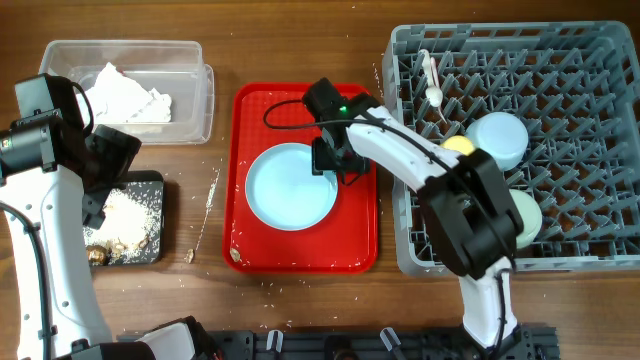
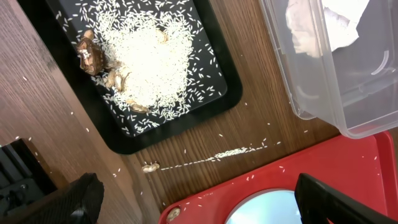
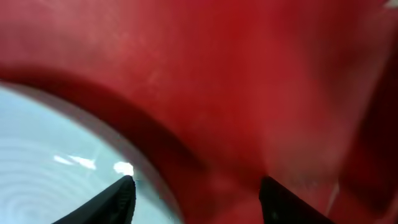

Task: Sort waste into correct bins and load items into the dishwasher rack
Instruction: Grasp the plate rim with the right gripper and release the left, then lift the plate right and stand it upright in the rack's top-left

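Wooden bench (image 1: 290, 40), rice (image 2: 233, 151) all over: right gripper (image 3: 198, 186) straddles the rim of the blue plate (image 1: 285, 195) on the red tray (image 1: 255, 108), jaws apart; left gripper (image 2: 199, 193) wide open, empty.

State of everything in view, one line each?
Clear rectangular plastic box: lidless, holding crumpled white paper napkins.
Flat black rectangular tray: holding rice and brown scraps.
Round light blue plate: flat on red serving tray, not racked.
Large grey plastic rack: holding white plastic spoon, yellow cup, two pale bowls.
Left pincer: open, empty.
Right pincer: open, straddling plate rim.
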Tool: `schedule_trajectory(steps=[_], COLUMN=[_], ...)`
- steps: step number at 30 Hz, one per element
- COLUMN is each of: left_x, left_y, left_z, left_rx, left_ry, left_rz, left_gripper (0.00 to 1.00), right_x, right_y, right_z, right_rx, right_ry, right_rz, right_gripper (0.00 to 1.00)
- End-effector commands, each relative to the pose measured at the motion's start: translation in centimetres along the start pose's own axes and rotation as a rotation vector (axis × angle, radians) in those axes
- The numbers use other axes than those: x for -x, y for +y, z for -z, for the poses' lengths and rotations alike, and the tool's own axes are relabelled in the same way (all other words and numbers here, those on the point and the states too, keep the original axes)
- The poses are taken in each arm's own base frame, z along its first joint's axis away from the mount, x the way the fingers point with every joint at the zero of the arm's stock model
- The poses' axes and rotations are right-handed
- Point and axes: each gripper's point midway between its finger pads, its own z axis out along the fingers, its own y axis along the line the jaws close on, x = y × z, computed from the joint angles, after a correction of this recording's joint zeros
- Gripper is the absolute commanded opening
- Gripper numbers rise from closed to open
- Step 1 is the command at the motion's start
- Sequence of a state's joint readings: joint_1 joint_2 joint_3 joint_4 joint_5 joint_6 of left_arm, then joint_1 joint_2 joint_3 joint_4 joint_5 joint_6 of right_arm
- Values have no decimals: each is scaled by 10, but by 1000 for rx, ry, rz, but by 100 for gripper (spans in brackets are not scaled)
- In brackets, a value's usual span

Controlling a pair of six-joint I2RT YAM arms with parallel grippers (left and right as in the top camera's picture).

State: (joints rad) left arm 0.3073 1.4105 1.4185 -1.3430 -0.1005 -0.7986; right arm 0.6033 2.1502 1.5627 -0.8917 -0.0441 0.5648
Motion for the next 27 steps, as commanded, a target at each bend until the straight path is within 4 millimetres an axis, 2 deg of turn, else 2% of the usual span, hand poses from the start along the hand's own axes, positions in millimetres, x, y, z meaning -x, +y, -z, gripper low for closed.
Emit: schedule_trajectory(steps=[1,3,5,7,10,13,15,16,17,18,19,23,24,25,27], left_x=[5,5,5,5,5,5,5,5,5,5,5,5,5,5,5], left_y=[1,1,1,1,1,1,1,1,1,1,1,1,1,1,1], left_z=[3,3,3,3,3,3,3,3,3,3,3,3,3,3,3], left_rx=[2,2,2,2,2,2,2,2,2,2,2,2,2,2,2], left_ry=[-18,-18,-18,-18,-18,-18,-18,-18,-18,-18,-18,-18,-18,-18,-18], left_rz=[-2,-2,-2,-2,-2,-2,-2,-2,-2,-2,-2,-2,-2,-2,-2], left_gripper=[100,100,100,100,100,100,100,100,100,100,100,100,100,100,100], right_x=[-10,-10,-9,-8,1,21,41,51,57,61,66,74,74,75,75], right_y=[7,8,9,10,11,2,-20,-37,-49,-58,-78,-135,-143,-161,-182], right_z=[-10,-10,-9,-7,12,50,87,111,124,136,158,222,229,240,250], right_rx=[44,50,51,54,64,74,49,22,-1,-17,-55,-166,-194,-277,-399], right_ry=[60,63,62,57,38,-33,-134,-209,-254,-289,-357,-544,-567,-616,-668], right_rz=[-21,-35,-44,-44,-47,-77,-119,-150,-169,-185,-218,-331,-344,-371,-414], right_gripper=[58,49,30,4,4,4,4,4,4,4,4,5,4,4,4])
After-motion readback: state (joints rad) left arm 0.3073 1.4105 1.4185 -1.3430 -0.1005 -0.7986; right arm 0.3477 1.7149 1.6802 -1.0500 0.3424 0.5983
